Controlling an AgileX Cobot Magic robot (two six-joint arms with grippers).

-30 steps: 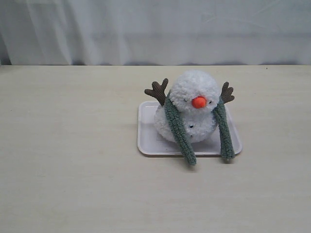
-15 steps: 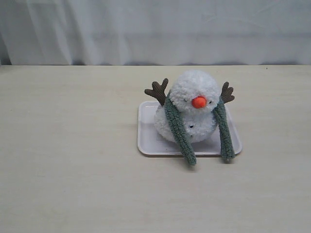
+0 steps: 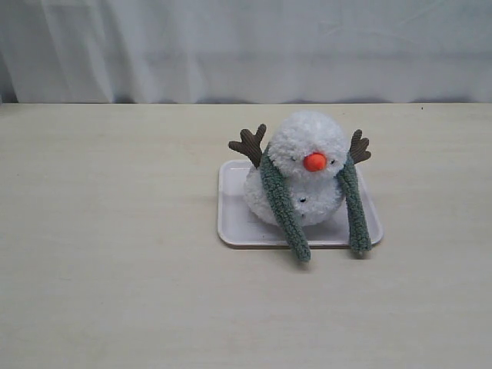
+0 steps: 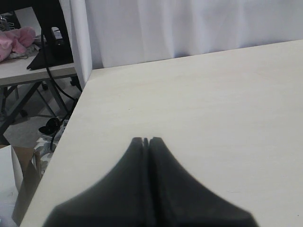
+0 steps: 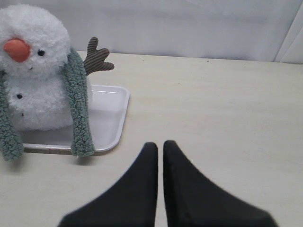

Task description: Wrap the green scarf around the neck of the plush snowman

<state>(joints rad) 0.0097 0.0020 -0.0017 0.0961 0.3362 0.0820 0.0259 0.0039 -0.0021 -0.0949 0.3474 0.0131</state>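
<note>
Black and empty, both pincers sit closed above the pale desk (image 3: 115, 269): the left pincer (image 4: 147, 141) has its tips pressed together, and the right pincer (image 5: 160, 144) shows barely a slit. Beyond them, the green scarf (image 3: 280, 201) drapes behind the neck of the plush snowman (image 3: 304, 138), with both ends hanging uncrossed past the near rim of its tray (image 3: 231, 223). A white curtain (image 3: 231, 46) hangs behind.
</note>
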